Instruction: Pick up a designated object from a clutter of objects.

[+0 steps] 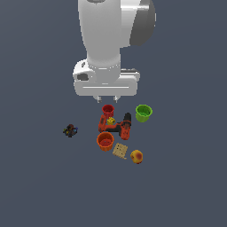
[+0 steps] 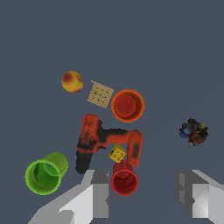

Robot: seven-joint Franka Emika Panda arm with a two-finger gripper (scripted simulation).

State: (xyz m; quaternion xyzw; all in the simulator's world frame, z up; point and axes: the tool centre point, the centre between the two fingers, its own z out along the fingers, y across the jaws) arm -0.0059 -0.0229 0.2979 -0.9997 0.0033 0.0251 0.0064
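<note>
The orange cup [image 1: 105,141] [image 2: 127,106] stands upright on the dark floor, between the red-black power drill [image 1: 119,126] [image 2: 105,141] and the tan square cracker [image 1: 119,150] [image 2: 100,94]. My gripper [image 1: 107,99] [image 2: 142,192] hangs open and empty above the clutter, over the smaller red cup [image 1: 108,110] [image 2: 124,178], well apart from the orange cup. The lime-green cup [image 1: 143,112] [image 2: 45,174] stands to the exterior view's right of the drill. A small yellow piece [image 2: 117,153] lies by the drill.
A yellow-red fruit [image 1: 137,156] [image 2: 72,82] lies beside the cracker. A small dark toy [image 1: 70,131] [image 2: 194,131] sits alone to the exterior view's left of the group. The dark floor [image 1: 44,186] spreads around the items.
</note>
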